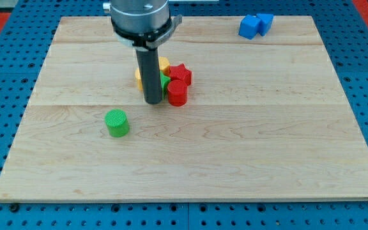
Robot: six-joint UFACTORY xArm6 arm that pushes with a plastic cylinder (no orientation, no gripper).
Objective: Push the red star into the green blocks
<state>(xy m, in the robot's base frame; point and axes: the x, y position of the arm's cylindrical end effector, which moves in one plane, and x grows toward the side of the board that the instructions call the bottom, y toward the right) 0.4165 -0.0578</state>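
You are seeing the green cylinder [116,122] sitting apart, left of my tip [153,101] (a bare rod, no jaws); just right, the red star [179,72] is already touching a half-hidden green block [165,82], beside yellow blocks [162,64] and a red cylinder [177,92].

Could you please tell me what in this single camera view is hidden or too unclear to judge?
- My tip: whether it touches the cluster is unclear.
- Green block in the cluster: mostly behind the rod; shape unreadable.
- Yellow blocks: partly behind the rod; count and shape uncertain.
- Arm above the rod: cut off by the view's top.
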